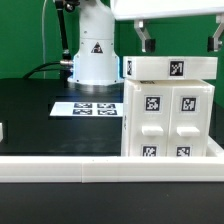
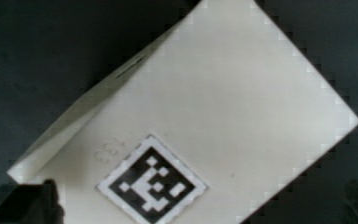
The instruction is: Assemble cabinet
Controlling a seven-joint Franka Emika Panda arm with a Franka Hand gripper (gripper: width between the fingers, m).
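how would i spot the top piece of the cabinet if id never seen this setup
Find the white cabinet at the exterior view's right, on the black table. The top piece is the flat slab across it, under the tool. Unlike the knobbed, tagged doors below, it has no knob.

A marker board (image 1: pixel 85 107) lies flat on the black table (image 1: pixel 30 110); a white rail (image 1: pixel 60 166) apparently edges the table's front.

A faint number on the cabinet's top piece, a triangle warning sign on the white robot pedestal (image 1: pixel 93 55), marker tags on the cabinet (image 1: pixel 170 110)
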